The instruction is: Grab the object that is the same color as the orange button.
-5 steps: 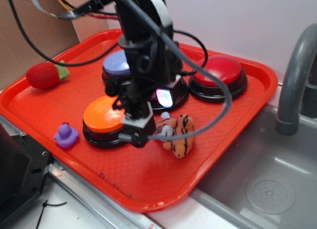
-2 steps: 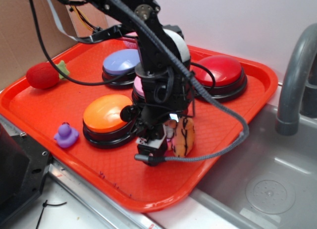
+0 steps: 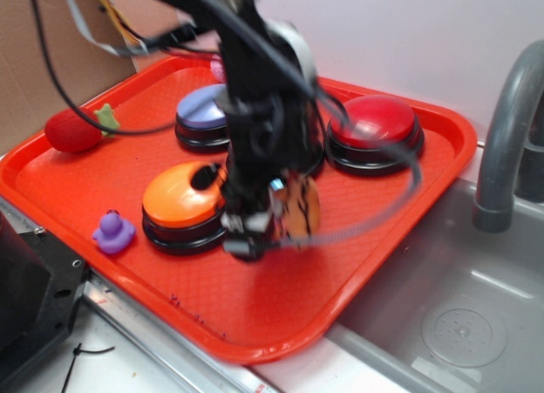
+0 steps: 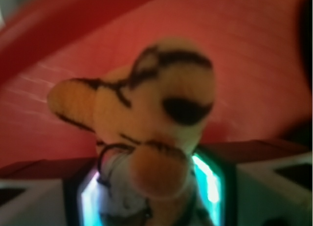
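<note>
The gripper (image 3: 255, 231) is clamped on the plush tiger (image 4: 146, 133), which sits between its fingers just right of the orange button (image 3: 174, 197). Both hang low over the red tray (image 3: 382, 206).

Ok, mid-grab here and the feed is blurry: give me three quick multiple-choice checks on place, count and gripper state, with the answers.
1. Where is the purple duck?
A. between the buttons
B. near the tray's front-left edge, left of the orange button
C. in the sink

2. How many dome buttons show in the exterior view?
A. two
B. three
C. at least four

3. What is the gripper doing?
A. shut on the plush tiger
B. open above the strawberry
C. pressing the red button

Answers:
1 B: the duck sits on the tray beside the orange button.
2 C: orange, lavender and red tops show, plus a pink edge behind the arm.
3 A: the wrist view shows the plush tiger pinched between the fingers.
</note>
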`<action>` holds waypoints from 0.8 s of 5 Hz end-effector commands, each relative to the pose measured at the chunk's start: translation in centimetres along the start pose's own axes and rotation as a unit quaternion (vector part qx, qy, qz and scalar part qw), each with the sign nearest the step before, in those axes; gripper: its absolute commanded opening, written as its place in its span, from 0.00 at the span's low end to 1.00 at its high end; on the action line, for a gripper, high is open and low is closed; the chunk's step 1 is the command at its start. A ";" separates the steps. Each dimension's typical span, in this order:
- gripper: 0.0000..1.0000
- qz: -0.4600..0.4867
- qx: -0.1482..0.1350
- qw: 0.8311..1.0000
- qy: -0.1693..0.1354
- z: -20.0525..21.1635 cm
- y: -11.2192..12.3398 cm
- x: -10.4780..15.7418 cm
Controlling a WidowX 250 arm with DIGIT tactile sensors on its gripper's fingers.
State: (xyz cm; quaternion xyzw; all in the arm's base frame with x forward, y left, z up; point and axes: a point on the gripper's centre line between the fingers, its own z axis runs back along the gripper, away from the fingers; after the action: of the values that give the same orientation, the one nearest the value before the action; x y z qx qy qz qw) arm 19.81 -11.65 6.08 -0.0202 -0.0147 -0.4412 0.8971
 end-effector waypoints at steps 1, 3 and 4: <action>0.00 0.241 0.005 0.970 -0.033 8.0 1.9 -2.5; 0.00 0.473 0.008 0.879 -0.055 11.6 3.7 -8.3; 0.00 0.527 0.021 0.848 -0.056 11.7 4.1 -9.6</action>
State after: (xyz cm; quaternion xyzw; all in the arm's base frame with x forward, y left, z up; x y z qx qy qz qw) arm 17.53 0.47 16.63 -0.0310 -0.0486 0.0994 0.9934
